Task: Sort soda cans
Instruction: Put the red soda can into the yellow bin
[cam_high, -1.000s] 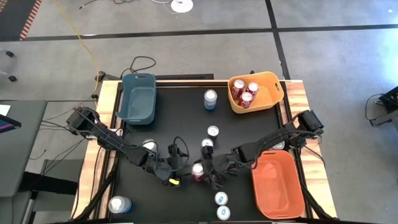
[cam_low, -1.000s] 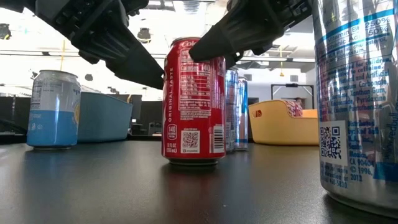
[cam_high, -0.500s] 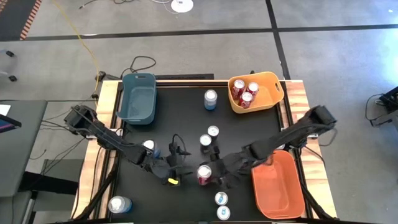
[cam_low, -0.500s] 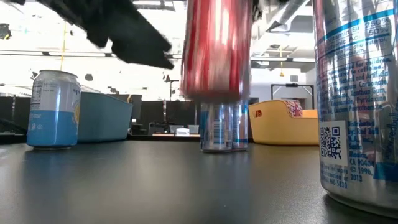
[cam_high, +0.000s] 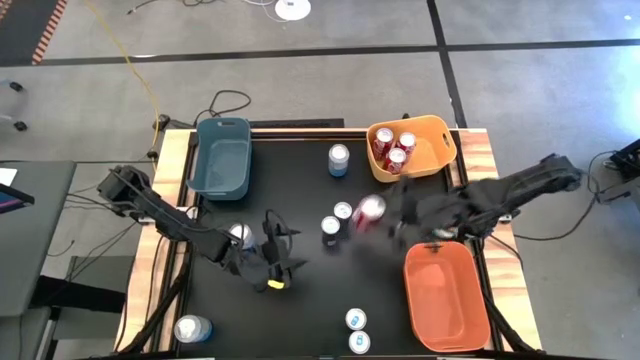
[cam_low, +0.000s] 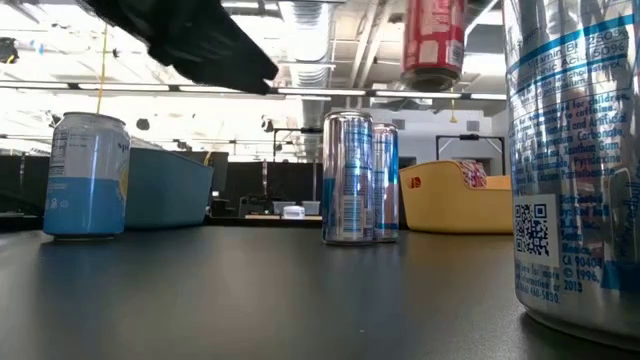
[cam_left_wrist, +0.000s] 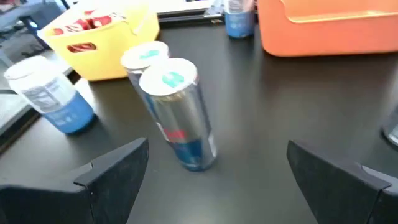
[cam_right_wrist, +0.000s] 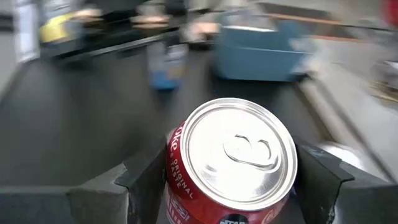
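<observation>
My right gripper (cam_right_wrist: 230, 183) is shut on a red soda can (cam_high: 368, 210), held in the air above the table's middle, left of the yellow bin (cam_high: 432, 160). The low view shows that can (cam_low: 432, 40) high above two slim silver cans (cam_low: 350, 178). My left gripper (cam_left_wrist: 211, 186) is open and hovers at the table's near left (cam_high: 275, 268), facing the same slim cans (cam_left_wrist: 180, 115). A blue can (cam_high: 339, 159) stands upright on its base near the far edge. Three red cans (cam_high: 392, 148) lie in the yellow bin. My right gripper pinches the red can's side wall (cam_right_wrist: 186, 186) just below the top rim, one finger (cam_right_wrist: 140, 180) on each flank. The fingers come about level from the table's right. The can is lifted clear and stands nearly upright, its silver top (cam_right_wrist: 239, 146) facing the wrist camera.
A blue bin (cam_high: 222, 157) sits at the far left and an orange bin (cam_high: 445, 295) at the near right. Two cans (cam_high: 357, 330) stand at the near edge, one (cam_high: 192, 328) at the near left corner, one (cam_high: 240, 234) by the left arm.
My right gripper has lifted the red can off the table's near middle and carried it up and toward the far right, toward the yellow bin. The can, standing on the table a second ago, now hangs clear above the slim silver cans.
</observation>
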